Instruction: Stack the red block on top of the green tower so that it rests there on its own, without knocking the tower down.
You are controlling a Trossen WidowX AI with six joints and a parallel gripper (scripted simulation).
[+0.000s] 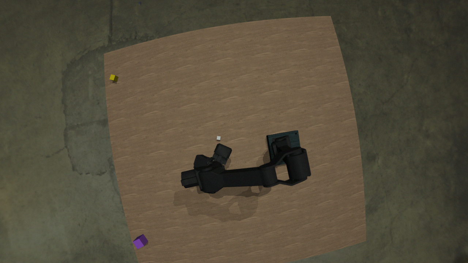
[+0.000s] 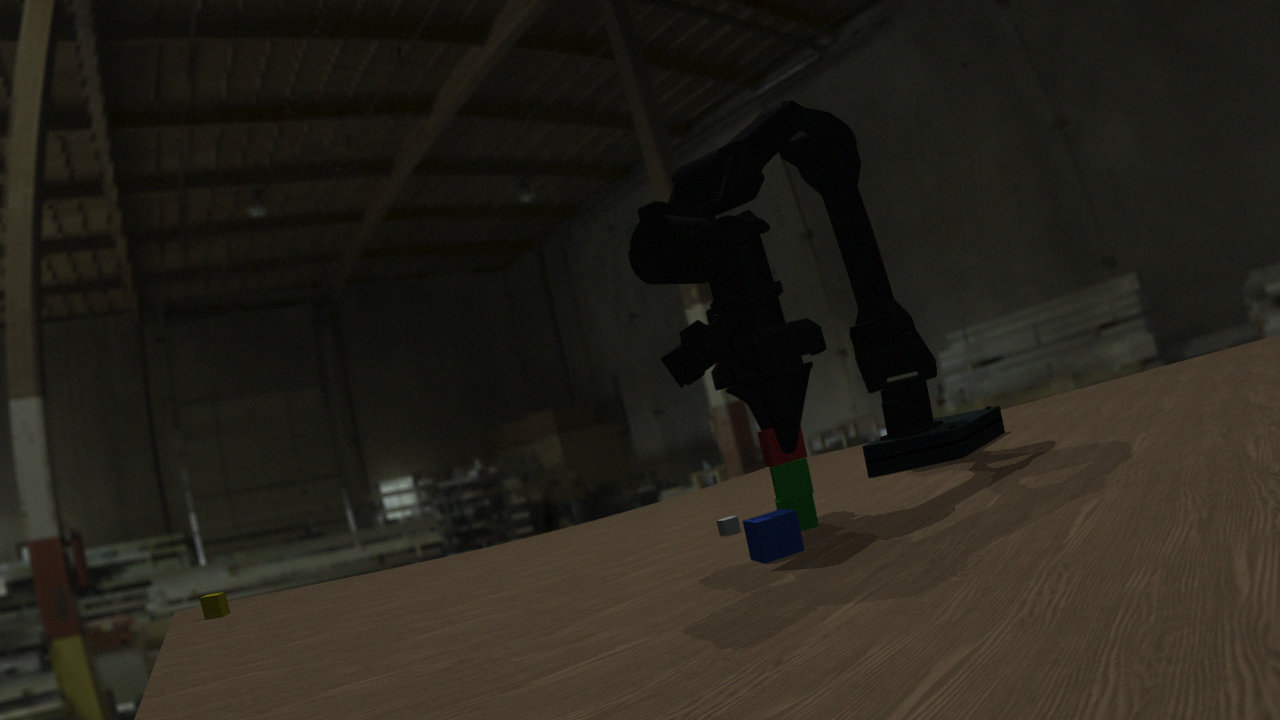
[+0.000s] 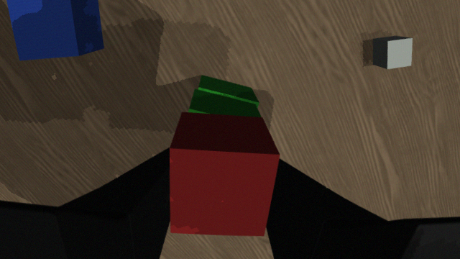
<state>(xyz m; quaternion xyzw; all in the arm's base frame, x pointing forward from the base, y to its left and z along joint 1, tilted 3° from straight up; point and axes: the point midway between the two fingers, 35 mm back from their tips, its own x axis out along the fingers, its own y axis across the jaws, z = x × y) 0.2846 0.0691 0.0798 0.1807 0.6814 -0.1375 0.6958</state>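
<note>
Red block [image 2: 769,450] [image 3: 221,191], box-shaped, with flat faces and straight edges, is held between the two black fingers of the hand [image 2: 787,443] [image 3: 219,161], which points downward. The fingers press on opposite sides of the block; its upper face is exposed between them. Directly beneath the hand stands the green tower [image 2: 793,492] [image 3: 224,101], upright, of stacked blocks slightly offset, so that narrow ledges show. In the exterior view the red block's underside meets the tower's top; whether the tower bears its weight cannot be told.

Lower than the hand and to one side lies a blue block [image 2: 774,537] [image 3: 47,36], smooth and box-shaped; toward the other side is a small white cube [image 1: 218,138] [image 2: 728,526] [image 3: 399,53]. Well apart from the hand are a yellow cube [image 1: 113,77] [image 2: 214,605] and a purple block [image 1: 140,241], both near the edge of the surface [image 1: 245,98] [image 2: 537,626] [image 3: 323,108], which has brown, streaked wood grain.
</note>
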